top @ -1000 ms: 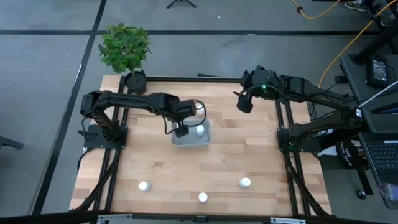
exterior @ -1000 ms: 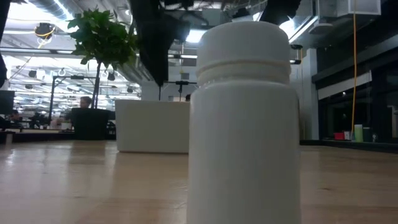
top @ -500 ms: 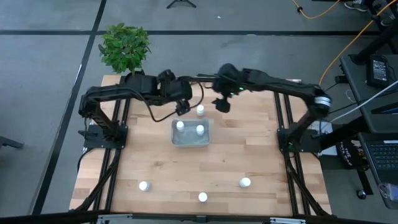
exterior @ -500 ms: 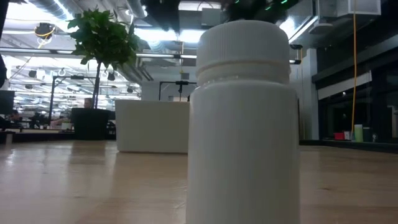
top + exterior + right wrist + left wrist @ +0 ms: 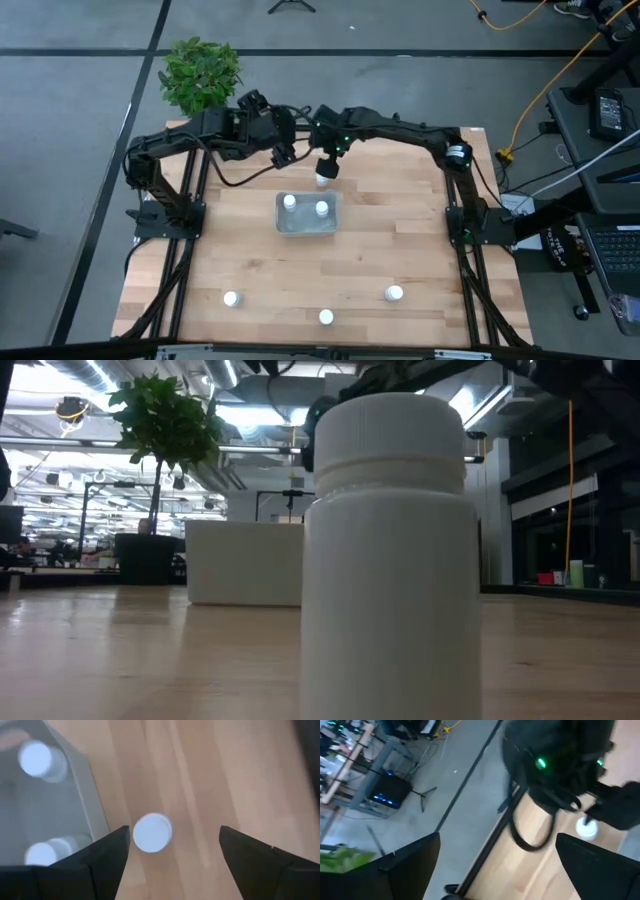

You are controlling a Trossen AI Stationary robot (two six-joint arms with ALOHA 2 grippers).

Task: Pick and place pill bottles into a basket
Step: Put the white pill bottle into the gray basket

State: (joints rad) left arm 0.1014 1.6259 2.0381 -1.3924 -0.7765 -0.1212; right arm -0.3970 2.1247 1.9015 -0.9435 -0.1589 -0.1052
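Observation:
A pale translucent basket (image 5: 307, 226) stands mid-table with two white pill bottles (image 5: 289, 201) (image 5: 322, 208) upright in it. A third bottle (image 5: 322, 181) stands on the wood just beyond the basket's far side. My right gripper (image 5: 326, 168) hangs over it, open. In the right wrist view its fingers (image 5: 173, 830) stand on either side of the bottle's cap (image 5: 152, 832), above it. My left gripper (image 5: 283, 152) is open and empty near the far edge, left of the right gripper. Three more bottles (image 5: 231, 298) (image 5: 326, 317) (image 5: 395, 293) stand near the front edge.
A potted plant (image 5: 203, 80) stands at the table's far left corner. In the low view one front bottle (image 5: 390, 560) fills the middle, with the basket (image 5: 245, 563) behind it. Both arms crowd the far middle of the table. Bare wood lies between the basket and the front bottles.
My left gripper has risen from the basket and drawn back toward the far edge; a bottle now stands in the basket where it was. My right gripper has swung from the far right toward the table's left, to a spot over the bottle beyond the basket.

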